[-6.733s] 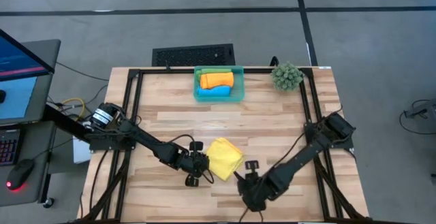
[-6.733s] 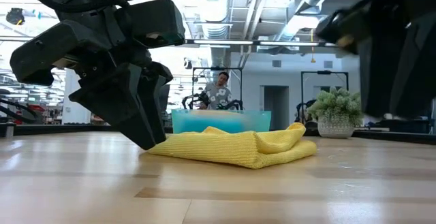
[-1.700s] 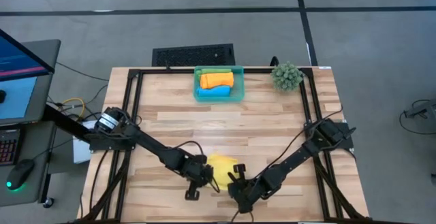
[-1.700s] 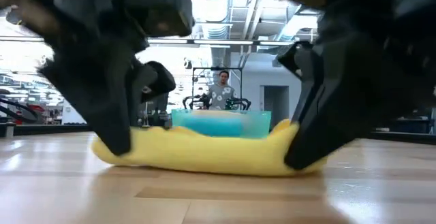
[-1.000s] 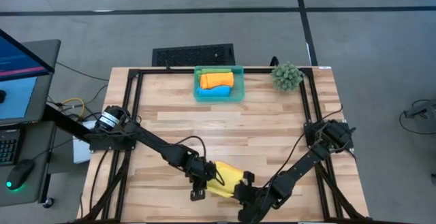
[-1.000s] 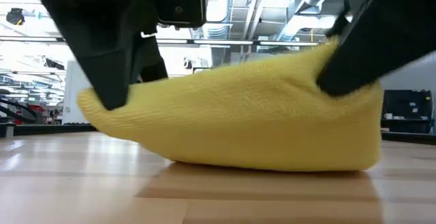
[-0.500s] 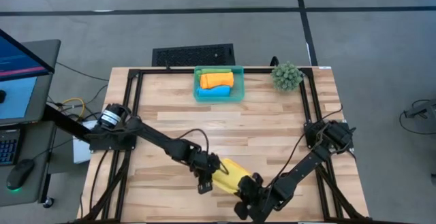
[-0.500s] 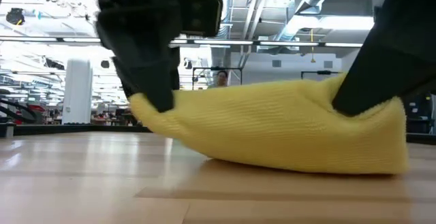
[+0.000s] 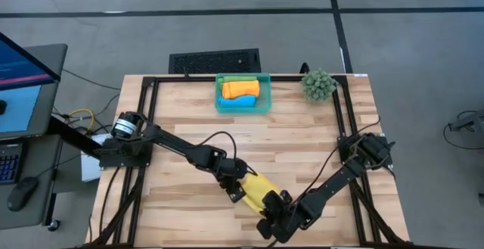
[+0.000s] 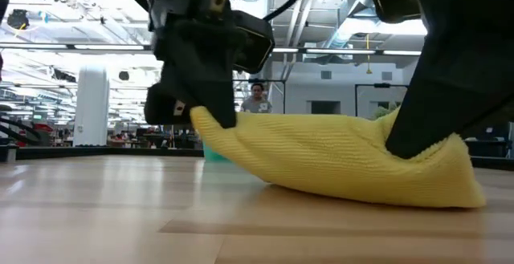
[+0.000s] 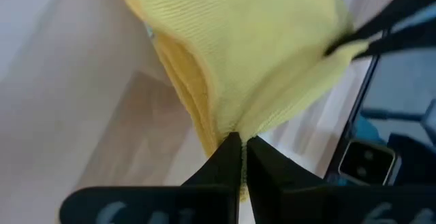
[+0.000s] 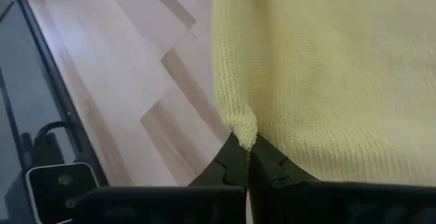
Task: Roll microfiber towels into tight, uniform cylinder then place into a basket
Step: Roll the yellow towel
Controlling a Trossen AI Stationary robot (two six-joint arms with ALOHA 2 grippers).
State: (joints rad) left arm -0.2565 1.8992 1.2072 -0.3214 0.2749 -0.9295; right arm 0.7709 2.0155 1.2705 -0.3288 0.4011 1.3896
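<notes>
From above, my left gripper [image 9: 236, 189] and right gripper [image 9: 274, 211] each pinch one end of the yellow towel [image 9: 257, 192], which lies well away from the basket [image 9: 243, 92], toward the table's near edge. Orange, blue and green rolls already sit in that basket. I read no writing here.

At table height, the towel [image 10: 345, 164] sags between my two grips, its belly on the wood. I judge that pulling unevenly would twist it and spoil a tight roll.

Past my left fingers [image 11: 225, 163], closed on a bunched corner, the folds look thick; I think layers could slip free. No label shows.

Past my right fingers [image 12: 235, 159], clamped on only a small nub of hem, the risk I see is losing that thin bite.
</notes>
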